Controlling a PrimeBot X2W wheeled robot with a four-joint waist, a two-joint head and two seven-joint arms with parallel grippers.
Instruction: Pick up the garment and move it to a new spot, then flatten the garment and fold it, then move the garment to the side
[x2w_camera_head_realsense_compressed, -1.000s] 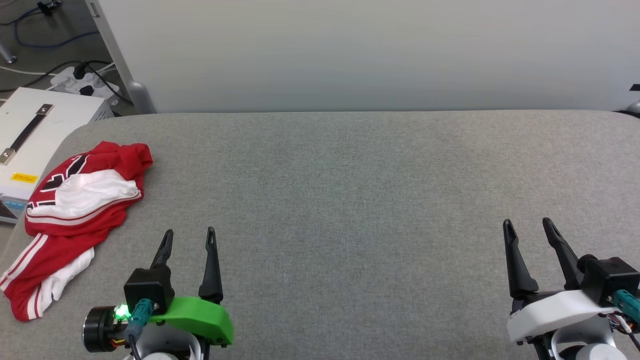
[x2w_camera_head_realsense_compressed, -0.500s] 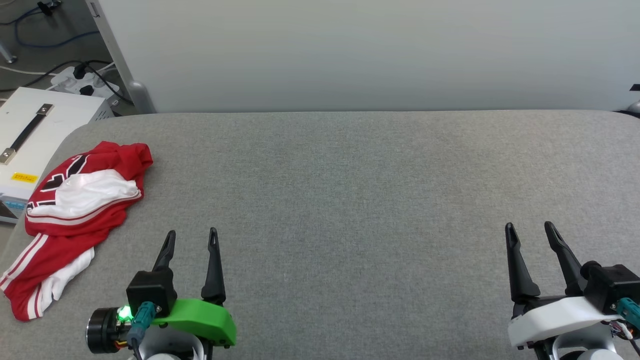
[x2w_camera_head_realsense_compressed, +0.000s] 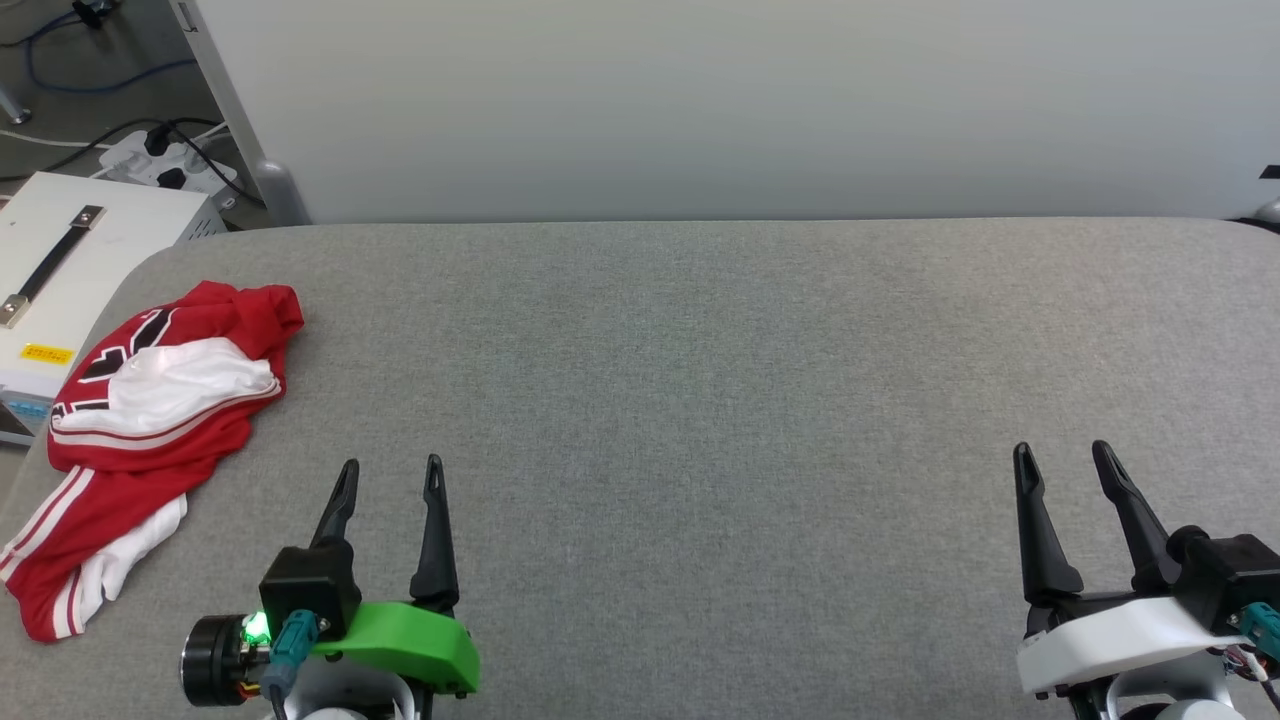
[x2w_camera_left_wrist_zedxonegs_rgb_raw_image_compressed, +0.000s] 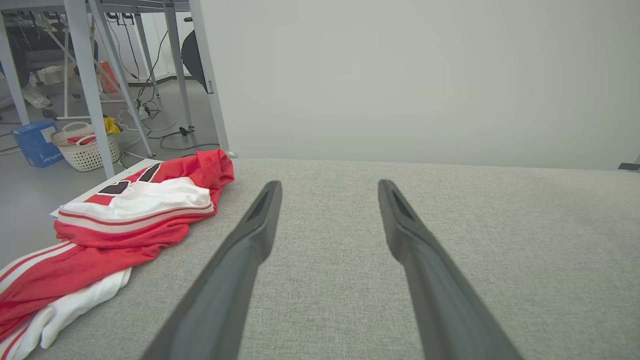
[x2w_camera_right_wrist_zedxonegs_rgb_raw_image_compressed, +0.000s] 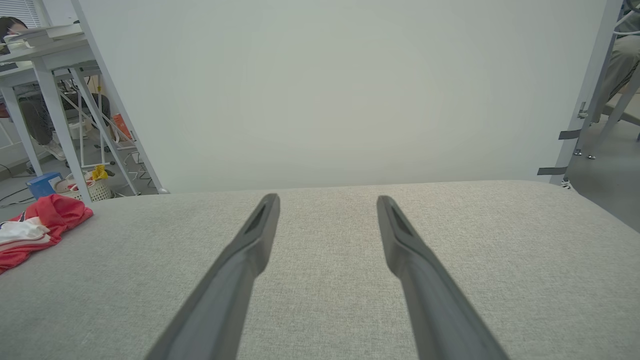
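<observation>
1. The left tool (x2w_camera_head_realsense_compressed: 390, 463) stood open, its two dark fingers spread apart and gripping nothing, poised low over the grey fabric tabletop (x2w_camera_head_realsense_compressed: 700, 400).
2. The right tool (x2w_camera_head_realsense_compressed: 1060, 449) was likewise open and empty. It sat well apart to the right of the left tool, with its fingers pointing the same way, toward the tabletop's far edge.
3. The garment (x2w_camera_head_realsense_compressed: 150, 440) lay crumpled on the tabletop ahead of and to the left of the left tool. It was near that tool but not touching it, and well apart from the right tool.
4. It was a red jersey with a white sleeve bunched across its top and red-white striped trim. Part of a black, white-outlined print showed at the end farthest from the left tool.
5. Further left of the left tool, past the garment and off the tabletop, stood a white case (x2w_camera_head_realsense_compressed: 70, 270) with a black strap handle and a small yellow label.
6. Ahead of both tools, a pale partition (x2w_camera_head_realsense_compressed: 700, 100) rose behind the tabletop's far edge.
7. Far ahead and to the left of the left tool, a white power strip (x2w_camera_head_realsense_compressed: 165, 160) with black plugs lay on the floor.
8. From the left wrist, a white woven basket (x2w_camera_left_wrist_zedxonegs_rgb_raw_image_compressed: 87, 150) showed on the floor beyond the garment, beside grey metal legs.
</observation>
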